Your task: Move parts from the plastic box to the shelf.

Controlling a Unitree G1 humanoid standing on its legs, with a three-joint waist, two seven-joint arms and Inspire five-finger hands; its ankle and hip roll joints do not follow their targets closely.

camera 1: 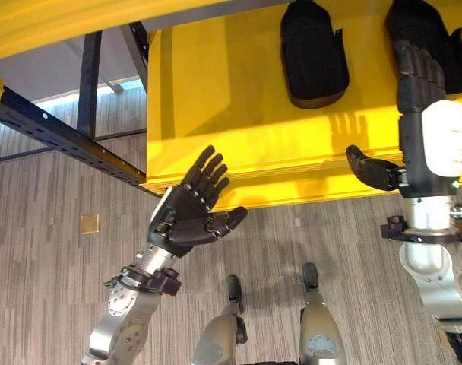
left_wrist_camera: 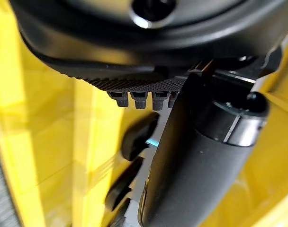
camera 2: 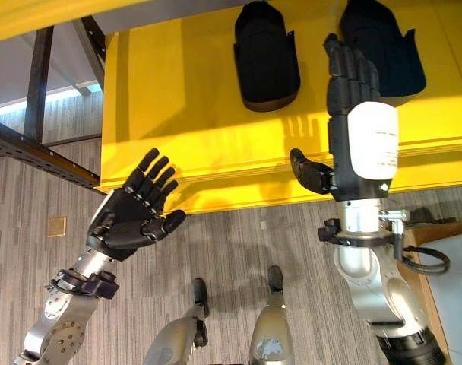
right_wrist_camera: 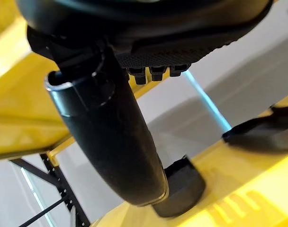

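Yellow shelf (camera 1: 238,114) carries at least 3 black parts (camera 1: 313,53), apart. Right hand (camera 2: 352,114) flat over one, left hand (camera 1: 189,213) spread, both empty. Parts look stiff, light; grip sides.

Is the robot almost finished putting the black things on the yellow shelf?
At least three black parts already lie on the yellow shelf, so those look done. Nothing is being carried now: the left hand is open below the shelf edge, and the right hand is open, reaching up over the shelf. How many parts remain in the box cannot be told.
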